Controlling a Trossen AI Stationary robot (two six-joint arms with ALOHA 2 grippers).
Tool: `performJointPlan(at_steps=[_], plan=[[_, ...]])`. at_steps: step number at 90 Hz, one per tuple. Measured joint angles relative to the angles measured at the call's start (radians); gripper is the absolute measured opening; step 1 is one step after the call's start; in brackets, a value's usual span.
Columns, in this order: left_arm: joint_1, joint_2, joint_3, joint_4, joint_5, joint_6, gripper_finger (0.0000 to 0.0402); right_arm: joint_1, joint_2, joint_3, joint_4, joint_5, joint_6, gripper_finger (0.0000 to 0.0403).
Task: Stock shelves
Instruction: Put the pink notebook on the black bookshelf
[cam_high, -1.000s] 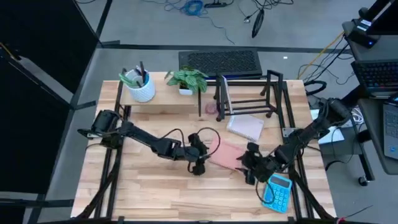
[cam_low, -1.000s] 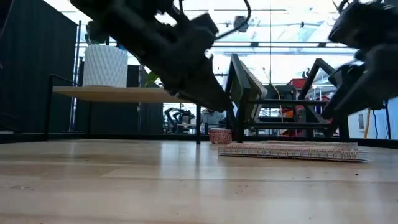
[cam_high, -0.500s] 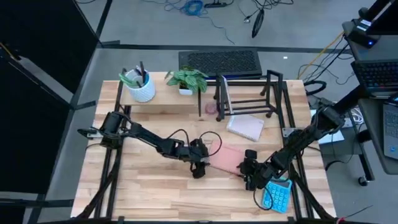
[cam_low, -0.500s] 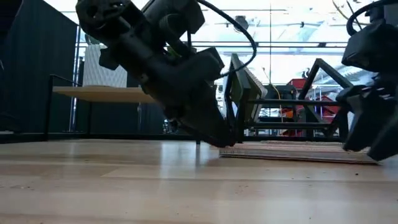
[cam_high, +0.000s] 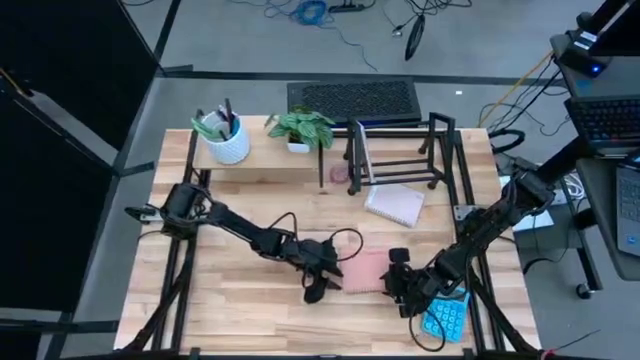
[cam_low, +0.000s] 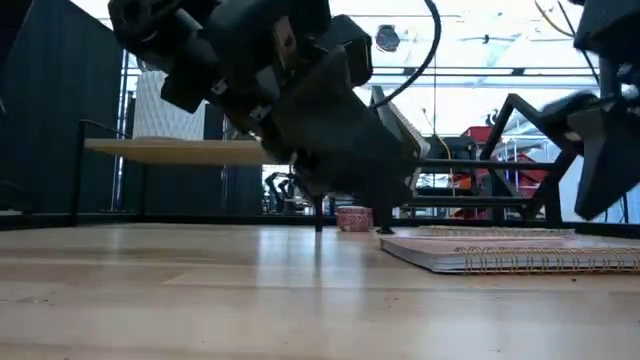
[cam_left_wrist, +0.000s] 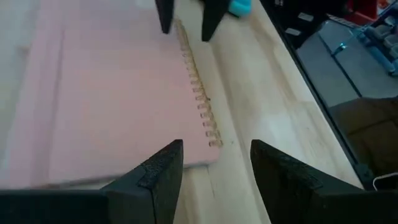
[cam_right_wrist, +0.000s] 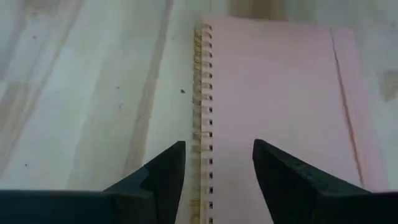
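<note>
A pink spiral notebook (cam_high: 365, 270) lies flat on the table's near middle. My left gripper (cam_high: 325, 278) is open at its left edge, and the notebook's spiral-side corner (cam_left_wrist: 211, 142) lies between its fingers. My right gripper (cam_high: 400, 283) is open at the notebook's right edge, its fingers standing on either side of the spiral binding (cam_right_wrist: 200, 155). The pale-wood shelf (cam_high: 262, 152) at the far left carries a white cup (cam_high: 228, 140) and a plant (cam_high: 303, 128). The black wire rack (cam_high: 400, 150) stands at the far right. My left gripper comes at the notebook's corner (cam_left_wrist: 211, 142) low and slanting from the table's left. One finger (cam_left_wrist: 163, 168) overlaps the cover's edge; whether it touches, I cannot tell. My right gripper comes at the spiral edge (cam_right_wrist: 200, 174) from the table's right; I cannot tell if it touches.
A white spiral notebook (cam_high: 393, 205) lies in front of the wire rack. A teal calculator (cam_high: 445, 315) sits near the table's near right corner, beside my right arm. A small pink cup (cam_low: 353, 218) stands by the rack's left foot. Bare wood lies at the near left.
Both grippers have moved toward the table's near edge and come lower. The pink notebook has slid toward the near edge and turned a little, so that it now lies squarer to the table, still flat.
</note>
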Motion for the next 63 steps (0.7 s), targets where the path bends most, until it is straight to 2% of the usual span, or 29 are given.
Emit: performJointPlan(at_steps=[9, 19, 28, 46, 63], plan=[[0.023, -0.037, 0.023, -0.054, -0.013, 0.001, 0.0173, 0.017, 0.003, 0.0, -0.003, 0.055, 0.006, 0.0171], [0.057, -0.074, 0.026, -0.075, -0.109, 0.023, 0.0173, 0.034, 0.025, 0.0, 0.002, 0.127, 0.006, 0.0171], [0.09, -0.075, 0.027, -0.077, -0.176, 0.07, 0.0173, 0.039, 0.064, 0.0, 0.034, 0.132, 0.006, 0.0171], [0.15, 0.004, 0.024, -0.073, -0.184, 0.079, 0.0173, 0.062, 0.163, 0.007, 0.081, 0.144, -0.005, 0.0171], [0.151, 0.05, 0.027, -0.034, -0.176, 0.055, 0.0173, 0.066, 0.219, 0.094, -0.05, 0.184, -0.053, 0.0171]])
